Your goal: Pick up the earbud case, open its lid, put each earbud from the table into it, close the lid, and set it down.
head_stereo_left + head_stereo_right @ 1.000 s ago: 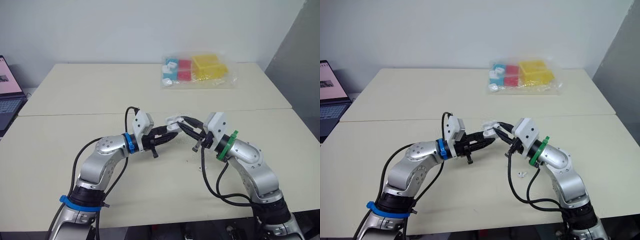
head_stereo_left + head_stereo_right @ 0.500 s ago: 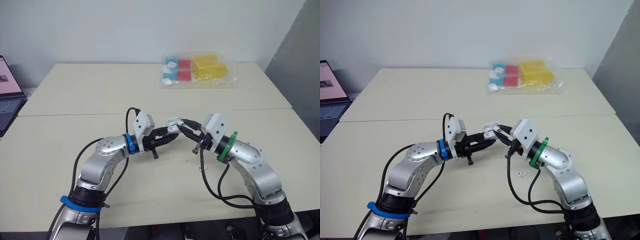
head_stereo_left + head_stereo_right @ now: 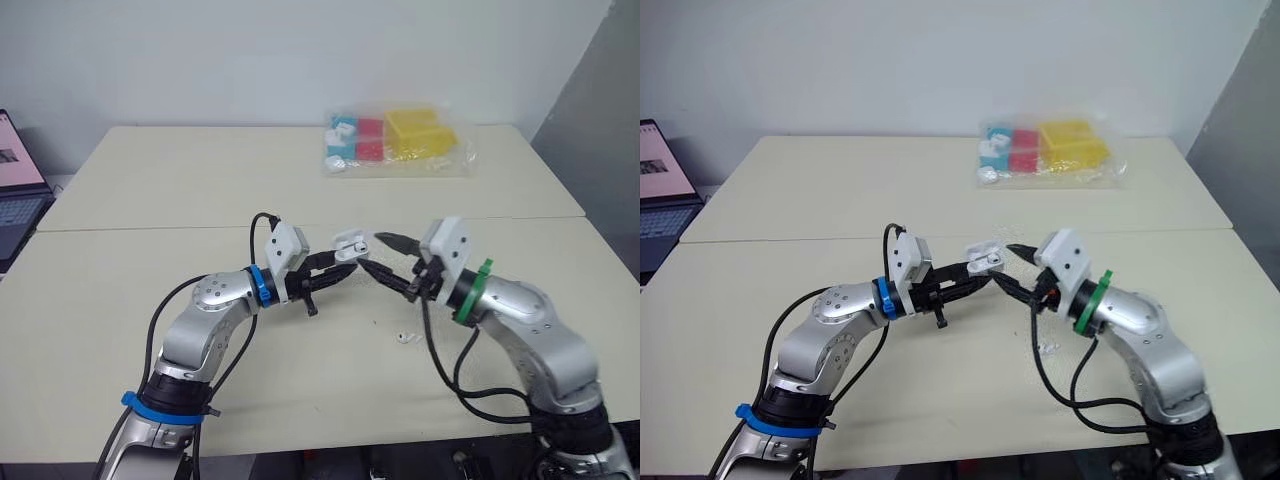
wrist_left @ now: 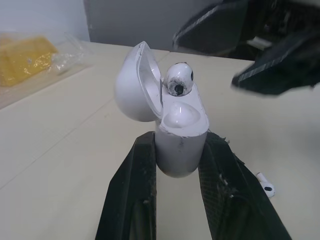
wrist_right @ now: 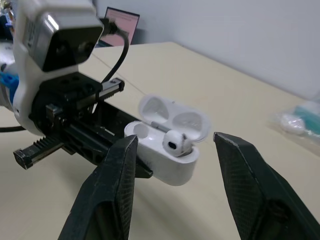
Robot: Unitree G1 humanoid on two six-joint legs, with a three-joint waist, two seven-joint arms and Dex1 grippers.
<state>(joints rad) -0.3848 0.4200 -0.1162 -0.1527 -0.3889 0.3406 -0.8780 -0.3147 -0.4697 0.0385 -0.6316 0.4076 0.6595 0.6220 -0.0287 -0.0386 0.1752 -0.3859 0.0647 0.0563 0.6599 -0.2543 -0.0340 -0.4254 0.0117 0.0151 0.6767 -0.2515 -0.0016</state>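
1 small white earbud [image 3: 406,337] lies on the matte beige table [image 3: 200,180], below the right gripper's wrist and well apart from the left gripper. It is a smooth rounded bud with a short stem and a dark spot.

The left gripper [image 3: 342,265] is closed on the earbud case [image 4: 182,135] and holds it above the table. Its 2 black, rough-textured fingers [image 4: 140,185] press the 2 sides of the lower body. The case is glossy white plastic, a rounded pebble shape. Its hinged lid [image 4: 135,85] stands open, showing a hollow shell inside. 1 earbud [image 4: 178,80] sits in the case with its rounded head sticking up above the rim, a dark opening on its face. The second socket beside it is hard to make out.

The right gripper [image 3: 372,251] faces the left one, just beside the case without touching it. Its 2 tapered black fingers are partly open, 1 on each side of the open case.

Beyond both grippers, a seam crosses the table. Further off lies 1 clear, crinkled plastic bag [image 3: 395,140] holding yellow, red and blue blocks and some white pieces. Far out past the left gripper, 1 open laptop [image 3: 15,190] sits at the edge.
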